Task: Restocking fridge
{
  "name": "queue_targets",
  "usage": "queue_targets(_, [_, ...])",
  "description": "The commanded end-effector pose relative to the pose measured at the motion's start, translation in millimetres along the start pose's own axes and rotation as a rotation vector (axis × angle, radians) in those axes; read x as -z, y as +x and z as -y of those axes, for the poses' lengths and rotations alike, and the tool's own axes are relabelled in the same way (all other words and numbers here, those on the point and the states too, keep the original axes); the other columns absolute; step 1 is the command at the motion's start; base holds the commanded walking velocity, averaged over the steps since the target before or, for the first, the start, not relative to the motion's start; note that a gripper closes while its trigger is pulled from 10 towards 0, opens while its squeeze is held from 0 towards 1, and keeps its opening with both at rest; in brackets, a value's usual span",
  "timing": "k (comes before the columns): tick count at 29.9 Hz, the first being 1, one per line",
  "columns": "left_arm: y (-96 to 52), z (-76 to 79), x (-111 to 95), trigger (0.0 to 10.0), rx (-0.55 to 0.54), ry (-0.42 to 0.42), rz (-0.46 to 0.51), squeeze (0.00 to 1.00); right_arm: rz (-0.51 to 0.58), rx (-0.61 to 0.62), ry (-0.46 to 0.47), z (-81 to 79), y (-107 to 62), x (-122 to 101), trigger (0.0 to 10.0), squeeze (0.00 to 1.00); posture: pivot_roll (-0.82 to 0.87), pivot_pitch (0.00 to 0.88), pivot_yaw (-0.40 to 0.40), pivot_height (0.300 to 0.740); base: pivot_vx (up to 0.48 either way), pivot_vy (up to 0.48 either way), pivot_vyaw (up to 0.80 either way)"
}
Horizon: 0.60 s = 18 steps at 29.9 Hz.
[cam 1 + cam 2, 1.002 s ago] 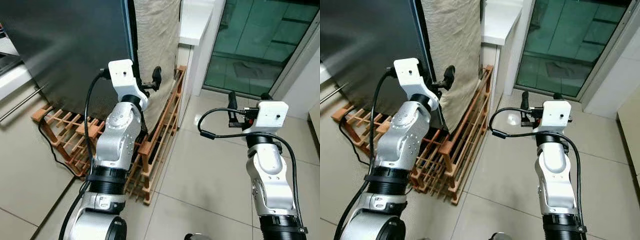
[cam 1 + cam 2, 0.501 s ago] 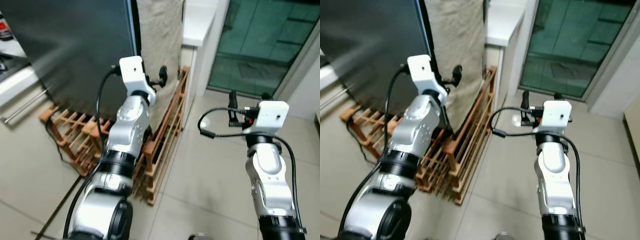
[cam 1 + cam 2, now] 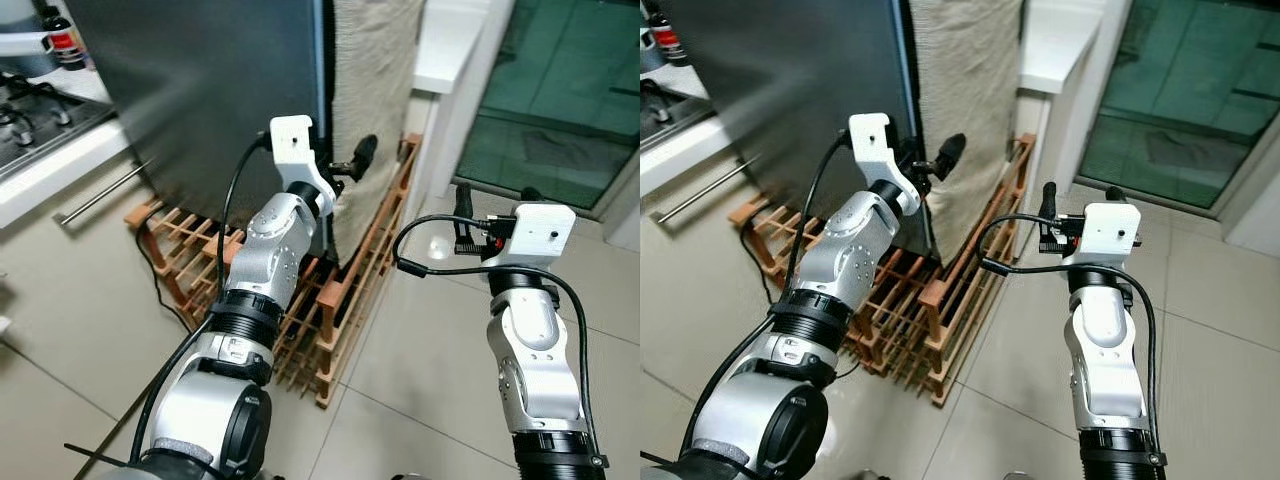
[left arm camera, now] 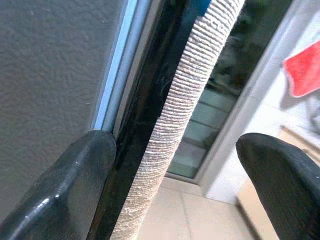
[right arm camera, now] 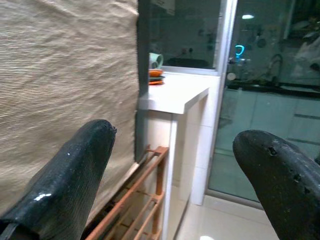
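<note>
**kitchenbot_fan:** Up against the dark fridge (image 3: pixel 200 90) is where the left gripper (image 4: pixel 175 190) sits right now. Its fingers are spread wide. One black fingertip (image 4: pixel 80 185) is right at the fridge's pale blue edge strip, the other (image 4: pixel 282 175) is well off to the far side. Between them runs the ribbed edge of that beige cloth (image 3: pixel 375 90) hanging down the fridge's side. Can't tell from the head views whether the near finger actually touches the door edge.

**tilefloor42:** Yeah, fridge looks shut from here. And the right gripper (image 5: pixel 180 170)?

**kitchenbot_fan:** Held up over the tiled floor (image 3: pixel 420 350), well apart from the fridge, fingers wide apart too and nothing between them. Its wrist cam looks at the cloth, a white counter (image 5: pixel 175 97) with a cup and something orange on it, and the glass door (image 3: pixel 560 100) beyond.

**tilefloor42:** What's the wooden thing low down?

**kitchenbot_fan:** Wooden slatted rack (image 3: pixel 340 290), standing on the floor against the fridge, partly behind the left arm. A stove (image 3: pixel 35 120) with a bottle (image 3: pixel 60 40) near it is off on the robot's left.
</note>
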State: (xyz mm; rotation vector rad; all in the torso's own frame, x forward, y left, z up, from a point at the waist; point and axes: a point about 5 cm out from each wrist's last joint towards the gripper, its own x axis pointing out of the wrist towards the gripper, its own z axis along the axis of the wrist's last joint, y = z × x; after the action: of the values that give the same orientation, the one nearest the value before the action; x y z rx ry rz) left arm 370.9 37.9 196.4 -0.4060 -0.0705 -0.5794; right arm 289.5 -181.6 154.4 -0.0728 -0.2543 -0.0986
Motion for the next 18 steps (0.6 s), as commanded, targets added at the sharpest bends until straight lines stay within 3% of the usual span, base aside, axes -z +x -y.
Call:
queue_targets(1, [16.3,70.9,13.0,10.0,0.282,-0.109,-0.037,0.0,-0.006,-0.011,0.004,-2.2,0.4,1.2,10.0,0.0,-0.2,0.0,0.071,0.736,0.0,0.0,0.0])
queue_targets(12, [8.1,101.5,3.6,10.0,0.529,-0.3,-0.018,0.0,-0.013,-0.013,0.006,-2.8,-1.1,2.9,10.0,0.0,-0.2,0.0,0.068,0.736,0.0,0.0,0.0])
queue_targets(18, [6.3,95.8,0.2,10.0,0.515,-0.313,-0.018,0.0,-0.018,-0.011,0.005,-2.2,-1.8,3.8,10.0,0.0,-0.2,0.0,0.07,0.736,0.0,0.0,0.0])
